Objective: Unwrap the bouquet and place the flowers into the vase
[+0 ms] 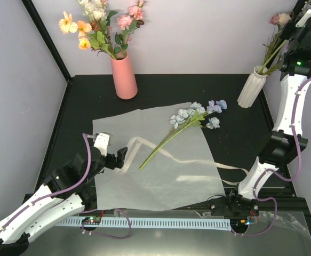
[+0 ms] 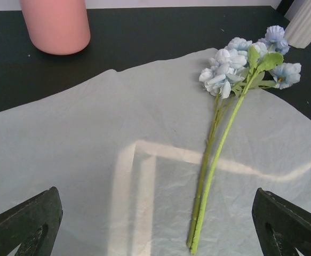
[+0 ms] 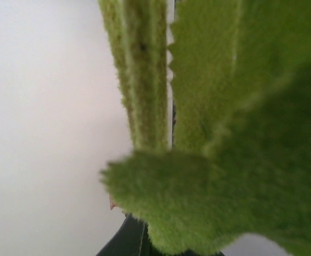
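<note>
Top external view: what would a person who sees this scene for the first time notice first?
Most striking is the light blue flower stem lying alone across the unfolded white paper in the middle of the black table. At the back right, the right gripper holds a flower stem above the white ribbed vase. At the back left stands a salmon-pink vase of yellow, pink and white flowers.

Black table (image 1: pixel 78 106), far-left area: I log a salmon-pink vase (image 1: pixel 125 80), a smooth cylinder standing upright. Its bunch (image 1: pixel 99 24) of yellow, pink and white blooms spreads up and left. Black corner post (image 1: pixel 46 37) stands behind. White slotted rail (image 1: pixel 160 222) runs along my near edge.
</note>
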You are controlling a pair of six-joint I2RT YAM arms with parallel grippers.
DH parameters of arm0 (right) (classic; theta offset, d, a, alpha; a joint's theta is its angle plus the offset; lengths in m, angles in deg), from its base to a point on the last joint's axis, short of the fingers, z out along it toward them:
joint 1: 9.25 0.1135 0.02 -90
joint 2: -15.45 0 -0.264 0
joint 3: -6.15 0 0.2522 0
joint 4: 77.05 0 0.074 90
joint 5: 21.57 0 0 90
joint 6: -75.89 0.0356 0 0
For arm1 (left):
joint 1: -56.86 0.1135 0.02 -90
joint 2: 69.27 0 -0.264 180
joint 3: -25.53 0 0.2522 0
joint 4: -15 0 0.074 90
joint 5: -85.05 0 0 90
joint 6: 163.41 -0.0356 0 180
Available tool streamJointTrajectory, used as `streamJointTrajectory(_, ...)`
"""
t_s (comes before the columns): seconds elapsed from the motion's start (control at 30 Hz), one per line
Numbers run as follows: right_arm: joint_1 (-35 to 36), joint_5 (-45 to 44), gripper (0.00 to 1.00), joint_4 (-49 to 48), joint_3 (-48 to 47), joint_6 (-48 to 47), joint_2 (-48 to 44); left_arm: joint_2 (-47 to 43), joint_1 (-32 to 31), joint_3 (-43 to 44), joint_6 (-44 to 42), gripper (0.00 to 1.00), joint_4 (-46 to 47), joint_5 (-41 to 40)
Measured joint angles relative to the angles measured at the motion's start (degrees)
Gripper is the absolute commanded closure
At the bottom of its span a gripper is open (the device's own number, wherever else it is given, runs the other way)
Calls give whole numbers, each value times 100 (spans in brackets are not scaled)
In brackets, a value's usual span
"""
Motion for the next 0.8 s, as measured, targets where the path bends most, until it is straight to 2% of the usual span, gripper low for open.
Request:
streamJointTrajectory(0.47, -31, 527, 88, -127, 752, 297, 195, 0, 0, 0, -11, 1, 20, -2)
streamJointTrajectory(0.53, -33, 560, 77, -87, 791, 337, 210, 0, 0, 0, -11, 1, 22, -2)
streamJointTrajectory(0.63, -31, 614, 48, -42, 807, 420, 212, 0, 0, 0, -13, 1, 22, -2)
streamJointTrajectory(0.7, -31, 660, 40, 20, 807, 452, 212, 0, 0, 0, -17, 1, 22, -2)
streamJointTrajectory(0.77, -31, 671, 36, 140, 807, 540, 212, 0, 0, 0, -33, 1, 22, -2)
streamJointTrajectory(0.8, -31, 678, 29, 221, 807, 584, 212, 0, 0, 0, -37, 1, 22, -2)
